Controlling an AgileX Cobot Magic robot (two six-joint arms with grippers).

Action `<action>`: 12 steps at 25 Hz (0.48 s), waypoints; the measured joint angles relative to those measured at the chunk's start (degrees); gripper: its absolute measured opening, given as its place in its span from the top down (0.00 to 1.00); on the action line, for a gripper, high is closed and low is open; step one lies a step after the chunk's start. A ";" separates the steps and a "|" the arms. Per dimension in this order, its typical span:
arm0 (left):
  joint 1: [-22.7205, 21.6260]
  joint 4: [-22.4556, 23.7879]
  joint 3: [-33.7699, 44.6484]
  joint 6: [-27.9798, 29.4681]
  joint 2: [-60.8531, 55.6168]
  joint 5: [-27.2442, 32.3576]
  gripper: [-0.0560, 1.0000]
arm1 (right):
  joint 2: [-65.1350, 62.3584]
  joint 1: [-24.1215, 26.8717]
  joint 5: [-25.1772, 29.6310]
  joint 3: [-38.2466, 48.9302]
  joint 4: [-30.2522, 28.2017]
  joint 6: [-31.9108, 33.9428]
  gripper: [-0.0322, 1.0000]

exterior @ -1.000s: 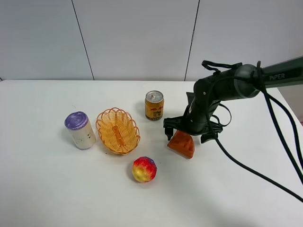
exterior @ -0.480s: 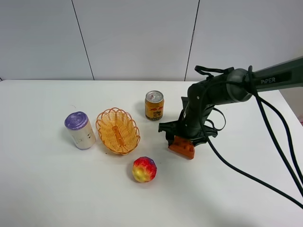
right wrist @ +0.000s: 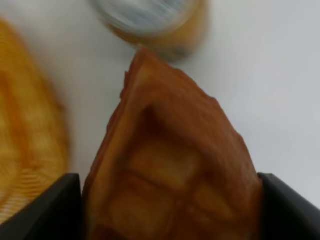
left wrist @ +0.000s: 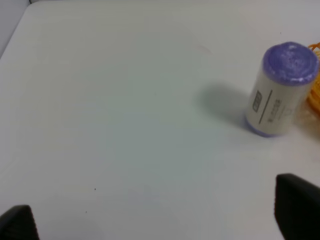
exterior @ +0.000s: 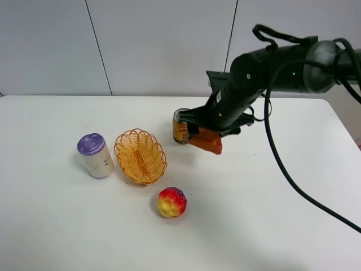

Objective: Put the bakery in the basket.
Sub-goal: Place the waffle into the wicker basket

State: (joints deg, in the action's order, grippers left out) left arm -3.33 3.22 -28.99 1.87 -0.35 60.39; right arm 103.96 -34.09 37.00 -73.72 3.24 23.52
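Note:
My right gripper is shut on the bakery, an orange-brown wedge waffle, and holds it above the table just right of the can. The right wrist view shows the waffle filling the space between the black fingers. The basket, oval, woven and orange-yellow, stands on the table to the left of the held waffle; its blurred edge shows in the right wrist view. My left gripper is open over bare table; only its two dark fingertips show. It is not in the exterior view.
A yellow drink can stands right beside the held waffle, also in the right wrist view. A white cylinder with a purple top stands left of the basket, also in the left wrist view. A rainbow ball lies in front.
My right gripper closed on the waffle, lifted it off the table and carried it up and left toward the can. The other things have not moved.

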 joint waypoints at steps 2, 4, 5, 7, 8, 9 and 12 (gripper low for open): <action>0.00 0.00 0.00 0.00 0.00 0.00 0.06 | 0.94 -1.32 2.46 -4.23 0.00 -1.22 0.32; 0.00 0.05 0.00 0.00 0.00 0.00 0.06 | 2.50 -2.85 4.67 -8.30 0.51 -1.82 0.32; 0.00 0.05 0.00 0.00 0.00 0.00 0.06 | 3.74 -3.68 5.62 -10.49 0.80 -2.21 0.32; 0.00 0.05 0.00 0.00 0.00 0.00 0.06 | 6.51 -5.22 7.97 -14.64 1.45 -3.51 0.32; 0.00 0.05 0.00 0.00 0.00 0.00 0.06 | 8.19 -5.97 9.07 -16.19 1.58 -3.75 0.32; 0.00 0.05 0.00 0.00 0.00 0.00 0.06 | 9.90 -6.57 10.06 -17.95 1.77 -4.03 0.32; 0.00 0.05 0.00 0.00 0.00 0.00 0.06 | 14.40 -7.39 11.66 -21.80 3.02 -4.47 0.32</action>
State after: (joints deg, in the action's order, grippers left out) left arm -3.33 3.27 -28.99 1.87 -0.35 60.39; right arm 118.36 -41.49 48.66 -95.52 6.26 19.05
